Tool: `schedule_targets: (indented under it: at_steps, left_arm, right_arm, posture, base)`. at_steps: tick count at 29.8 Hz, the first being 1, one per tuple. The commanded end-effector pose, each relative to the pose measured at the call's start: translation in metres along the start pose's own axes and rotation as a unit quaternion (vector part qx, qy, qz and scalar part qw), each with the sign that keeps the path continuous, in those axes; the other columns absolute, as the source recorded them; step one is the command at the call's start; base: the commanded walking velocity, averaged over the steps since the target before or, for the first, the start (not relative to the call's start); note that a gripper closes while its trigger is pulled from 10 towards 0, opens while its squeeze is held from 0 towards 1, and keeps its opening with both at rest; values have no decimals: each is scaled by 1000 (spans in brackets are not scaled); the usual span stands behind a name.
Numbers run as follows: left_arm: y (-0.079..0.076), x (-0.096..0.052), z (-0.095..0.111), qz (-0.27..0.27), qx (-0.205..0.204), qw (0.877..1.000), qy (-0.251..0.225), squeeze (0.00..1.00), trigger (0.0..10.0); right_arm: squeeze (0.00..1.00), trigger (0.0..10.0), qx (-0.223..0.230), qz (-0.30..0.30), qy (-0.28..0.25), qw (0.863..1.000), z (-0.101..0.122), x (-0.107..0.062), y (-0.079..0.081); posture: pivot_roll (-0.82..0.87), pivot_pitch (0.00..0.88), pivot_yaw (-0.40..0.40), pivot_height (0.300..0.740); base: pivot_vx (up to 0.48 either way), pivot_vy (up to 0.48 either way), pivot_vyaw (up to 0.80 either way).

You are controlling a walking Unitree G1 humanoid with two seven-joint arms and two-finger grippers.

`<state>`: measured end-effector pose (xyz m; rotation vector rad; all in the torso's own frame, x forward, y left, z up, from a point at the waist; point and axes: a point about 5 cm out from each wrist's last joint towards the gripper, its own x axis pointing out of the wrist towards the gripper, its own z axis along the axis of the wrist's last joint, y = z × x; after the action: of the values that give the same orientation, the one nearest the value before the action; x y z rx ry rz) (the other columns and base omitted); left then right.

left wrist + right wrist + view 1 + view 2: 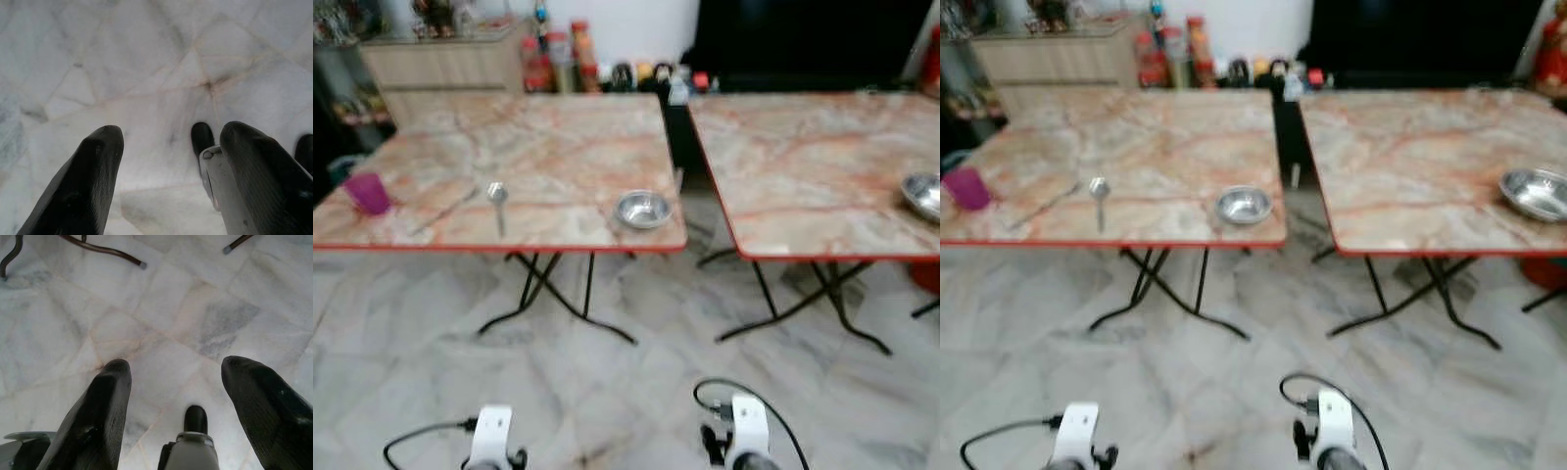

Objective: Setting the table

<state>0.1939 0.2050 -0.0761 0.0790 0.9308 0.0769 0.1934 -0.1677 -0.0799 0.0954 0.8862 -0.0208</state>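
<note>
Two marble-topped folding tables stand ahead. On the left table [548, 147] lie a small steel bowl [643, 209] near its front right corner, a spoon [497, 199], a second thin utensil [445, 211] beside it, and a purple cup [367, 192] at the left edge. A larger steel bowl [1538, 192] rests on the right table [1410, 147]. Both arms hang low over the floor. My left gripper [168, 147] is open and holds nothing. My right gripper [173, 379] is likewise open and holds nothing.
A gap [680, 137] separates the two tables. Bottles and jars [568, 59] line the back wall beside a wooden cabinet [440, 64]. Black folding legs [558, 294] stand under each table. Marble floor [607, 392] lies between me and the tables.
</note>
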Motion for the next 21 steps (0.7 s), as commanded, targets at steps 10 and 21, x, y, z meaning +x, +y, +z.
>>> schedule_targets:
  at_steps: [10, 21]
  left_arm:
    - [-7, 1, 4, -11, -2, 1000, -9, 0, 10000]
    - [-8, 1, 5, -14, 1, 1000, -9, 0, 10000]
  right_arm:
    - [0, 10000, -3, -7, -9, 1000, 5, 0, -6]
    - [0, 10000, 5, -7, -8, 1000, 5, 0, -5]
  posture:
    - [-47, 0, 22, 728]
    - [-47, 0, 23, 728]
  base:
    - [24, 0, 0]
    - [178, 0, 0]
